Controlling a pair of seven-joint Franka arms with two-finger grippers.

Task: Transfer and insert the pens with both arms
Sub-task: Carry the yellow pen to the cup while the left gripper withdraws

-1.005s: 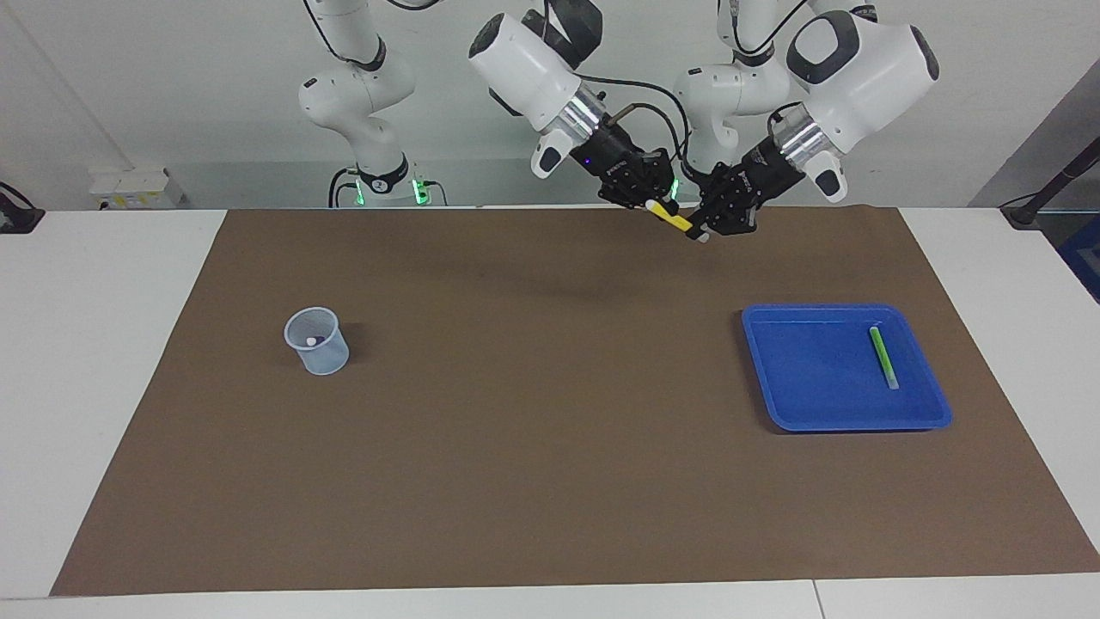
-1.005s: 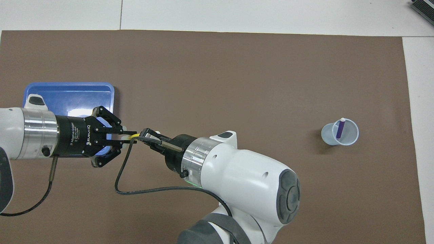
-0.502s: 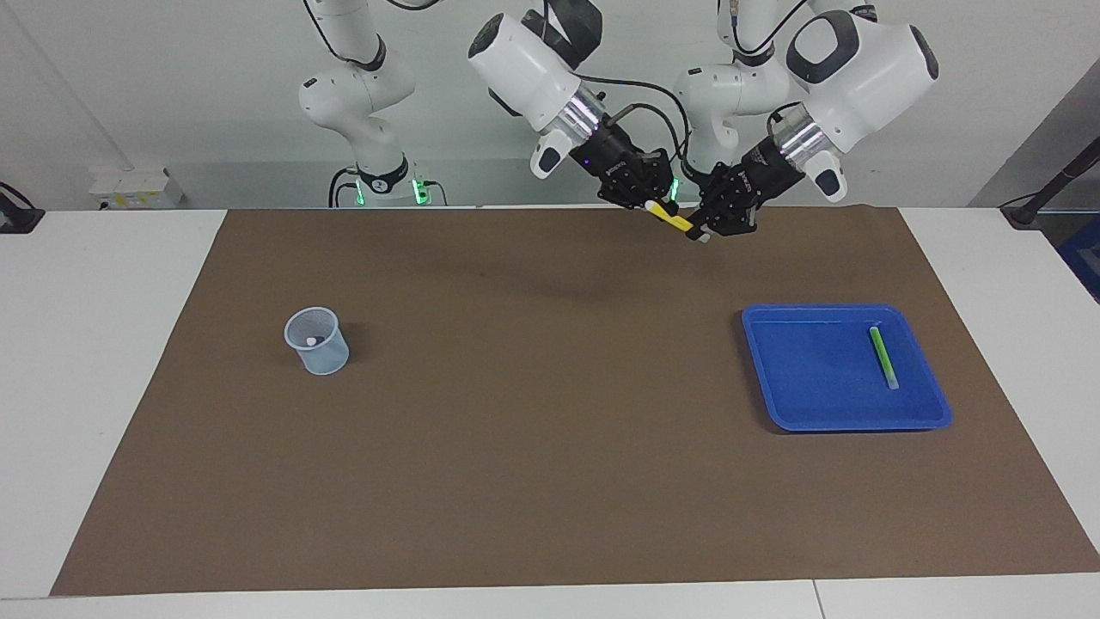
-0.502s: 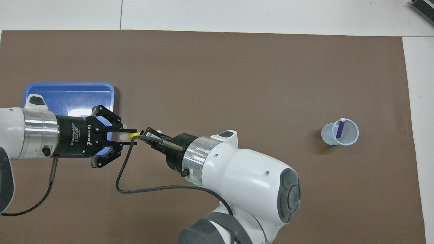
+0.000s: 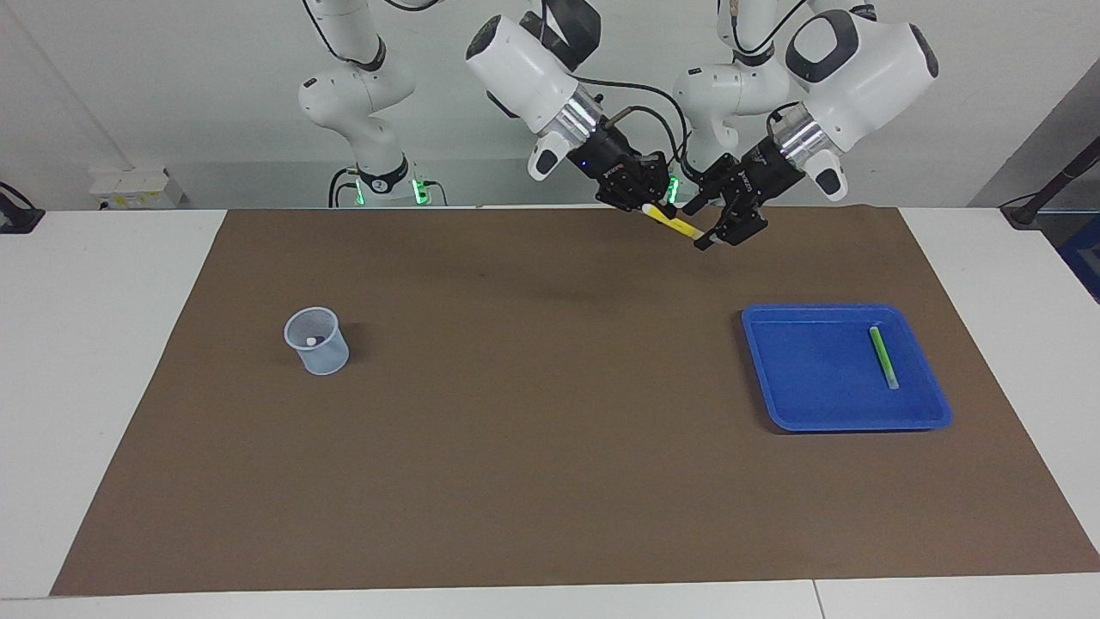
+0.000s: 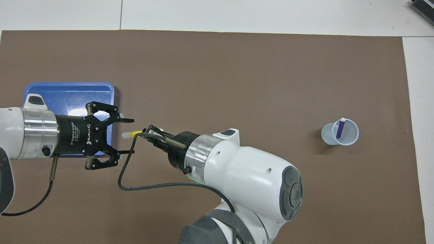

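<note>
- The left gripper (image 6: 126, 136) had just opened: a second earlier its fingers were closed on the pale cap end of the yellow pen (image 5: 673, 223), and now the two fingers stood wide apart, one on each side of the pen and not touching it.
- The right gripper (image 5: 646, 199) was closed on the other end of the yellow pen and carried it alone, in the air over the brown mat (image 5: 550, 447) at the robots' edge of the table.
- I judged that the handover was finished, so the next step would be to carry this pen to the cup (image 5: 317, 340) and insert it.
- The long axis of the yellow pen ran from gripper to gripper, sloping a little down toward the left gripper; its pale cap pointed toward the left arm's end of the table.
- The purple pen (image 6: 340, 128) stood already in the cup, leaning, with its white cap up.
- The green pen (image 5: 883, 357) lay flat in the blue tray (image 5: 808, 413); its pale end seemed to point away from the robots, but this was hard to see.
</note>
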